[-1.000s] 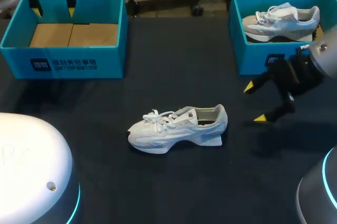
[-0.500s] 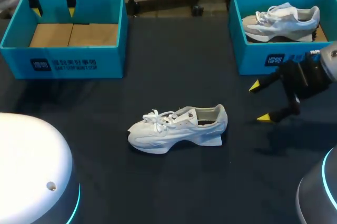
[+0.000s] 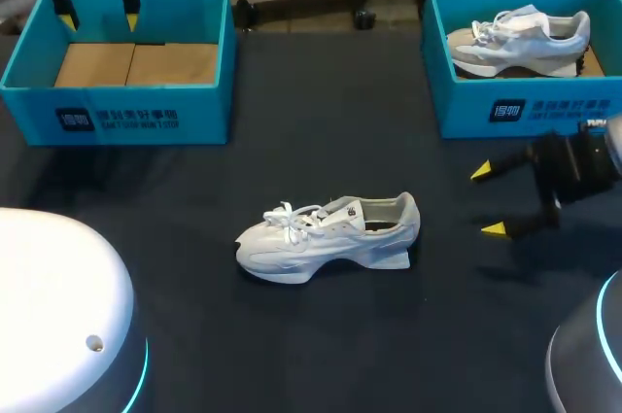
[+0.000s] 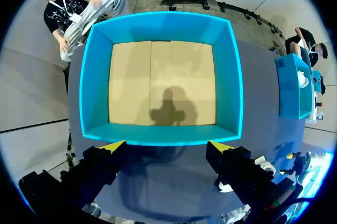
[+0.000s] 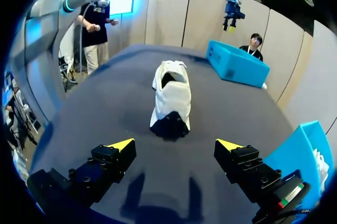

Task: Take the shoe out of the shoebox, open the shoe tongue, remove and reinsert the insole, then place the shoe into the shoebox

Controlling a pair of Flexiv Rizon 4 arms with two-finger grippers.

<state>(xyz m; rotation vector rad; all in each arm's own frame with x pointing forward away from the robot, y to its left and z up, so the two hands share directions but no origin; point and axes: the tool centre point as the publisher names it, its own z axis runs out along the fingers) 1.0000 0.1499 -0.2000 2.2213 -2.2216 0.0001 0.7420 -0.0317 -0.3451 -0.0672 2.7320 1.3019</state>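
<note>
Shoe (image 3: 330, 235) lies on its sole mid-table (image 3: 321, 335), toe toward the robot's left, heel toward the right, out of both boxes; in the right wrist view the shoe (image 5: 169, 97) sits ahead of the claw, heel end nearest, well apart from the tips.

Right claw (image 3: 488, 200) is low over the table beside the heel, jaws spread wide, holding nothing; same in its own view (image 5: 175, 144). Left claw (image 3: 98, 19) hangs above the far rim of the left box (image 3: 117, 117), jaws wide, nothing held; its own view shows the claw (image 4: 167, 146) looking down into the box (image 4: 160, 134), cardboard floor bare.

Risks, as judged:
- shoe looks light and sits free, so a heel-on approach could shove or spin it instead of gripping it;
- a 1-sided touch on the raised heel could tip it over;
- laces (image 3: 292, 214) lie loose over the tongue and could snag a fingertip when the tongue is opened;
- with only 1 claw near, pulling the insole may lift the whole shoe; the left claw is too far away to pin it;
- right box (image 3: 525, 112) already holds a 2nd shoe (image 3: 520, 39), so the return could go to the wrong box or land on top of it.

Counts: 2 shoes (1 on table, 1 in right box); 2 boxes; 2 claws; 4 yellow tips.
</note>
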